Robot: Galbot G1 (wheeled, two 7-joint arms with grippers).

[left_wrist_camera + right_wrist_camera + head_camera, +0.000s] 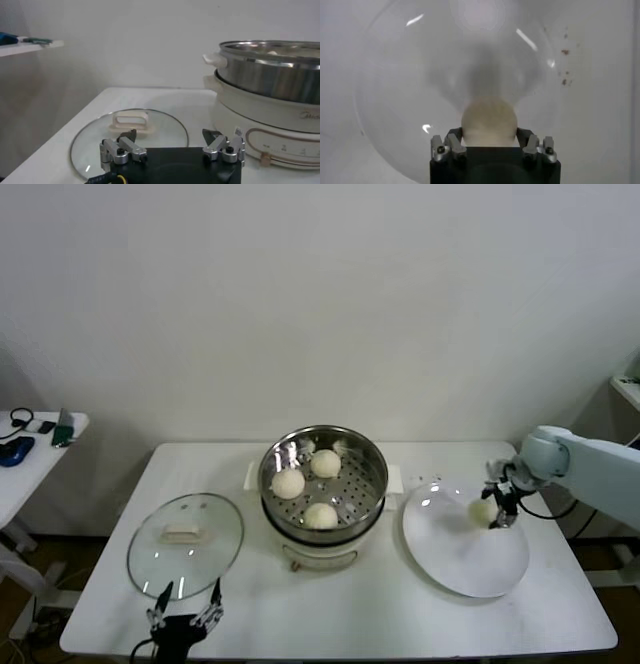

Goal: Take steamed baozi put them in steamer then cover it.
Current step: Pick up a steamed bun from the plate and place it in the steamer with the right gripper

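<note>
On the plate, right of the steamer (323, 474): last steamed baozi (484, 511), smooth, cream-white, round.
Right end effector (497, 511): clenched around that bun.
Advice: lift straight, squeeze gently, drop into the free spot beside three buns.
Plate (470, 564): white.
Cover (185, 541): left of steamer, on the surface.
Left end effector (186, 616): released, near the cover.

Cooker base (280, 122) front: faint brand mark, small panel digits, too blurred to read.
</note>
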